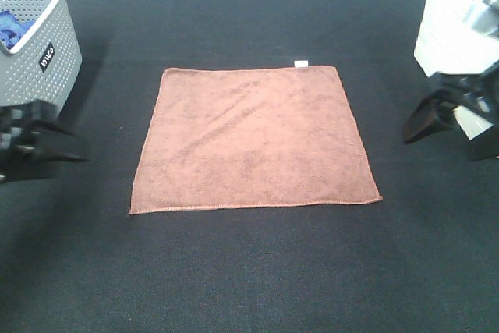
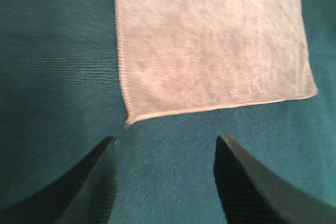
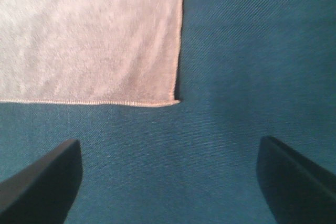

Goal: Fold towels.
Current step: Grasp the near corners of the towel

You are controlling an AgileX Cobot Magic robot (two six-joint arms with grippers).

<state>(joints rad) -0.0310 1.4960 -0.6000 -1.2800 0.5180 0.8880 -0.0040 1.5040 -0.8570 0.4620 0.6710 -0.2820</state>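
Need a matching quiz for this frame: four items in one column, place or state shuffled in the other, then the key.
Items
1. towel
2. grey basket
3. white tag
4. right gripper

Place or state
A. open, holding nothing, off to the right of the towel
B. far left in the high view
C. spread flat, unfolded, in the middle
D. on the towel's far edge

Pairs: 1-C, 2-B, 3-D, 4-A
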